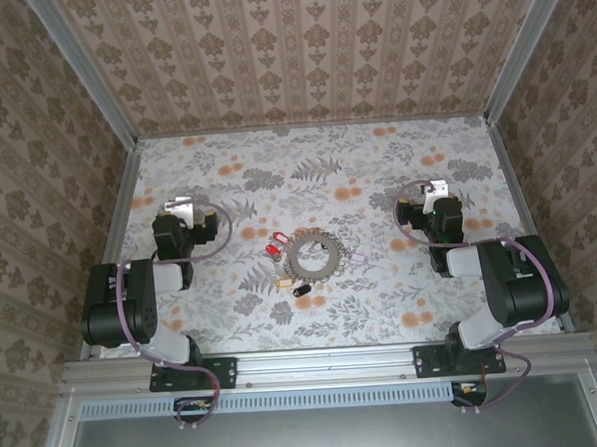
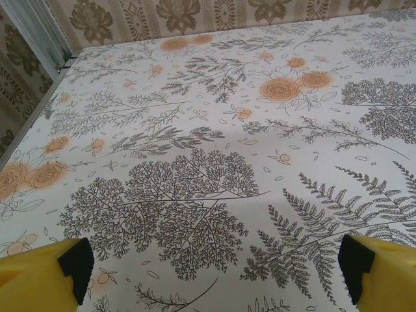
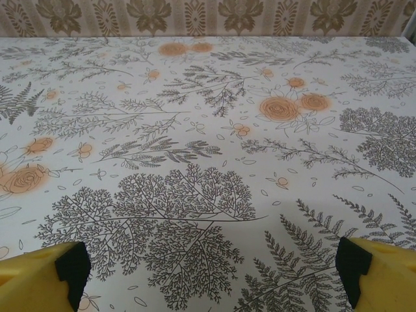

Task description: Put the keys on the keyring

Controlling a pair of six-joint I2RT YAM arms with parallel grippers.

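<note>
Find the keyring [image 1: 315, 253] lying flat at the centre of the floral tabletop [image 1: 403, 308], between the two arms. The keys [image 1: 275, 249] lie loose around its rim: red at upper left, tan and black at lower left, and possibly a lilac one at right. The left gripper [image 2: 216, 261] and right gripper [image 3: 211, 261] both stand wide and hold nothing, well apart from the ring.

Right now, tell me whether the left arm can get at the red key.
Probably yes: the open left gripper stands left of the red key, with bare patterned table between them; the keyring lies beyond the key, not in the way.
</note>
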